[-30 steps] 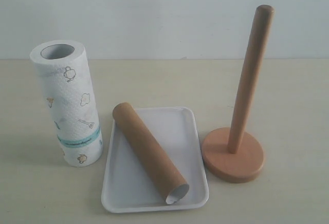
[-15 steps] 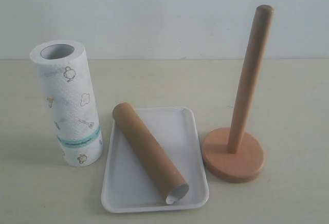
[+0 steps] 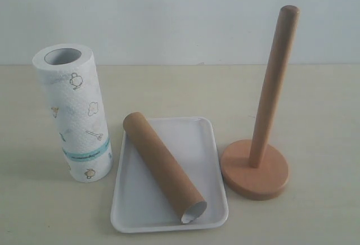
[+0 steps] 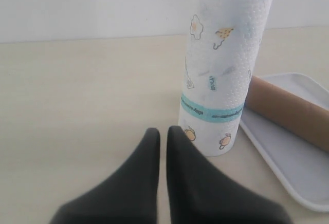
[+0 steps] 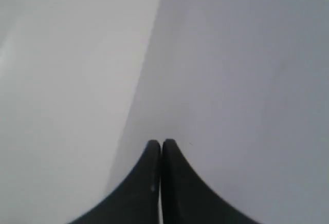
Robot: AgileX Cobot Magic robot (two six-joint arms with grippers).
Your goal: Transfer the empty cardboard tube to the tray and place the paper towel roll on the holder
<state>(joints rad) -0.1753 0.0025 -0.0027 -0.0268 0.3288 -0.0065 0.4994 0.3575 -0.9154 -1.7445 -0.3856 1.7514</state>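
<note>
Left wrist view: the left gripper (image 4: 162, 131) has its two dark fingers pressed together with only a thin slit between the tips, and nothing is pinched in them. Their lower parts run out of the picture and are blurred. Just beyond the tips, a little to one side, the paper towel roll (image 4: 226, 70) stands upright on the pale table (image 4: 77, 95), near the gripper but not touching it. Its top is cut off by the picture's edge. Past the roll lies the empty cardboard tube (image 4: 288, 111), one end hidden behind the roll and the other cut off. Under it is the tray (image 4: 288, 167), of which only two corners show.

The right gripper (image 5: 161, 143) is likewise closed tip to tip and empty. Beyond it are only blank pale surfaces meeting along a faint line. What they are cannot be made out, so its place relative to the task's things cannot be told.

In the exterior view the tube (image 3: 163, 166) lies slantwise in the white tray (image 3: 197, 138), its far end over the back left corner and its open whitish end near the front right corner. The roll (image 3: 79, 116) stands just left of the tray; whether it touches the rim is unclear. The holder (image 3: 270, 99) stands upright just right of the tray, its pole bare.
</note>
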